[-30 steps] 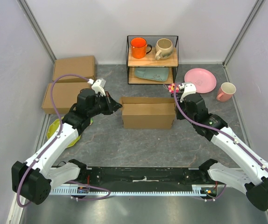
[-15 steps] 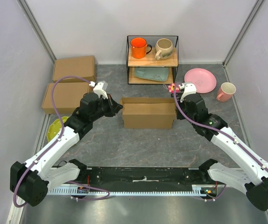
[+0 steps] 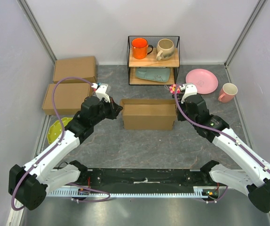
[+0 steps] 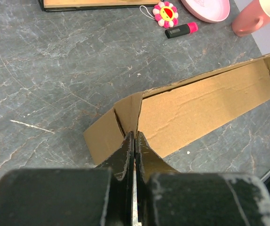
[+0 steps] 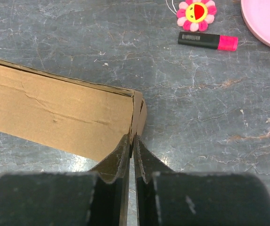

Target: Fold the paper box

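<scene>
The box sits on the worktop just in front of the shelf, its long side parallel to it. The left gripper, in front of the shelf's left edge, has its fingers pressed together, with the tips against the folded flap at the box's left end. The right gripper, in front of the shelf's right edge, pinches the box's right end wall. A marker lies by the shelf's front right corner.

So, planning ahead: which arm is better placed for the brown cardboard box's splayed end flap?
Likely left: the shut left gripper is at that flap; the right gripper pinches the brown cardboard box's far end.
</scene>
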`<act>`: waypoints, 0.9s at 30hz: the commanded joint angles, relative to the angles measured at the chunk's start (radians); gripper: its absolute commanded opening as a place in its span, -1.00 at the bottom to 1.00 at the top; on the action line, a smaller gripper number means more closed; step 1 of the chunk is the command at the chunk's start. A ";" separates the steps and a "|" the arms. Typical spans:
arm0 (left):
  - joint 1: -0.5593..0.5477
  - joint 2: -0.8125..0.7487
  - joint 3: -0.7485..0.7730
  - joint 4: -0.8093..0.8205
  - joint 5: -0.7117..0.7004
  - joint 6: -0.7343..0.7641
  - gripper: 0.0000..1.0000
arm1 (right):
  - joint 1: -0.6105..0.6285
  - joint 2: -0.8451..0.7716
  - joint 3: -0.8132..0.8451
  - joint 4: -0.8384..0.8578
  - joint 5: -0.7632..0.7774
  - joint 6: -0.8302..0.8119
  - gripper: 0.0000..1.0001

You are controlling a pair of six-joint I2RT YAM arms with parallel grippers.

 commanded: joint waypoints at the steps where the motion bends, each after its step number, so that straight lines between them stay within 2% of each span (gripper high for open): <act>1: -0.009 -0.011 -0.021 -0.010 -0.011 0.103 -0.97 | 0.014 -0.007 0.022 0.027 -0.045 0.003 -0.78; 16: -0.010 -0.063 -0.050 0.057 0.004 0.226 -0.96 | 0.015 -0.005 0.016 0.033 -0.050 0.003 -0.79; 27: -0.010 -0.048 -0.013 0.059 0.041 0.295 -0.97 | 0.015 -0.005 0.013 0.033 -0.053 0.000 -0.80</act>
